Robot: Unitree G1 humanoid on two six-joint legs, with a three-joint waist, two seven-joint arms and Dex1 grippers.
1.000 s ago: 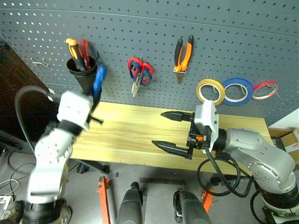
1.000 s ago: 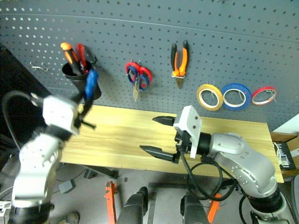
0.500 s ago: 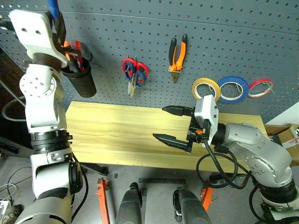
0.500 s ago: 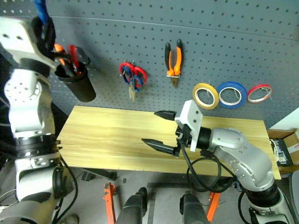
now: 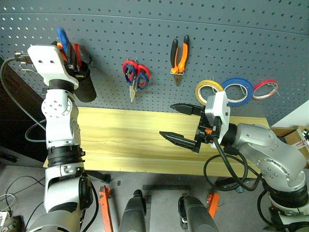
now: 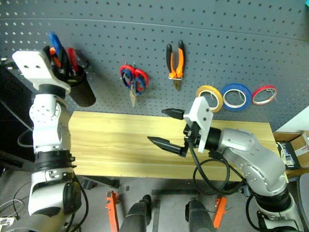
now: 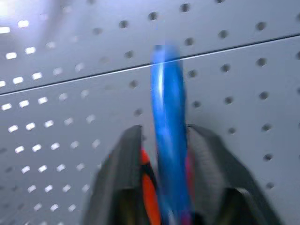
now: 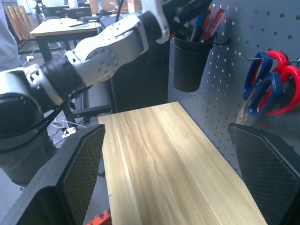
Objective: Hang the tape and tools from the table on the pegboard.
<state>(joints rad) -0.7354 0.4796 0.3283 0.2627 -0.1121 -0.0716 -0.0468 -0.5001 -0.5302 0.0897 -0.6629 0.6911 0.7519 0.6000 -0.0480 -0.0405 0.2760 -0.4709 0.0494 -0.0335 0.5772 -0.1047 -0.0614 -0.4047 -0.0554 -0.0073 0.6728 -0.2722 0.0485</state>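
1. The left gripper (image 7: 164,154) is raised at the black cup (image 5: 84,87) on the pegboard (image 5: 231,38); the blue screwdriver (image 7: 166,131) stands between its fingers, though the blur hides whether they grip it.
2. The right gripper (image 5: 181,123) hovers wide open above the bare table (image 5: 125,140).
3. The pliers (image 5: 178,55), scissors (image 5: 135,77) and tape (image 5: 208,93) hang on hooks.

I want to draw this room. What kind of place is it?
It looks like a workshop or tool corner. A pegboard on the wall holds pliers, scissors and tape rolls, a black cup holds screwdrivers, and a wooden table stands below.
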